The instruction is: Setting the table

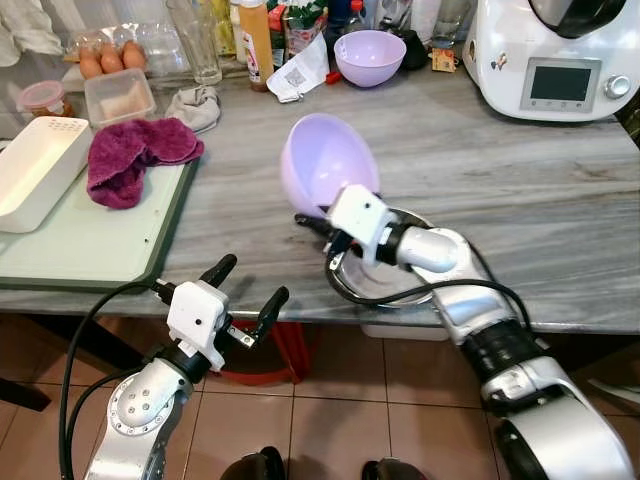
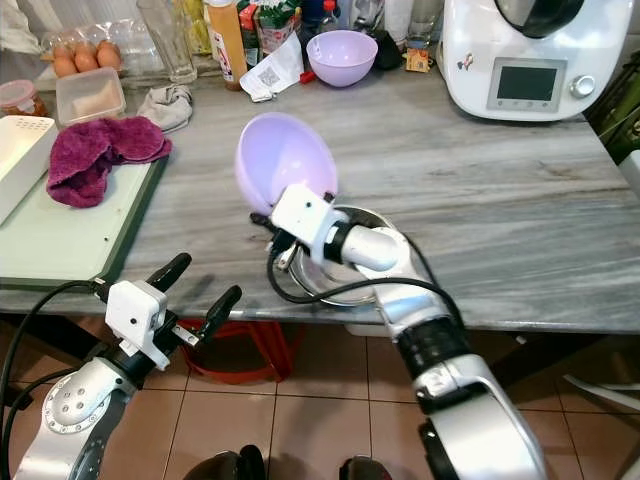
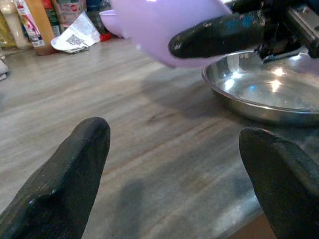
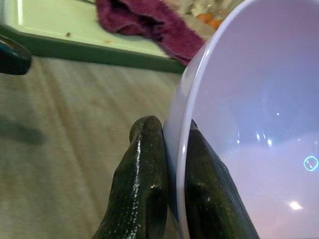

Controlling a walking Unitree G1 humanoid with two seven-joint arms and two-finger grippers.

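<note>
The right gripper [image 4: 167,199] pinches the rim of the lilac bowl [image 1: 325,165], tilted above the metal dish [image 3: 264,94] on the table [image 1: 500,190]. The left gripper [image 1: 245,290] waits below with fingers wide. Next, I'd guess, comes levelling the bowl and setting it down.

The lilac bowl [image 1: 322,163] pinched at its rim by the right gripper [image 4: 172,191] looked like smooth plastic with a soft sheen. Just beneath that gripper sat a polished steel dish [image 3: 264,89], mirror-bright (it threw back lamp glints). The countertop [image 1: 500,190] under both was matt grey stone-look. Beyond the left gripper [image 1: 245,287] lay a nubby magenta cloth [image 1: 135,155].
</note>
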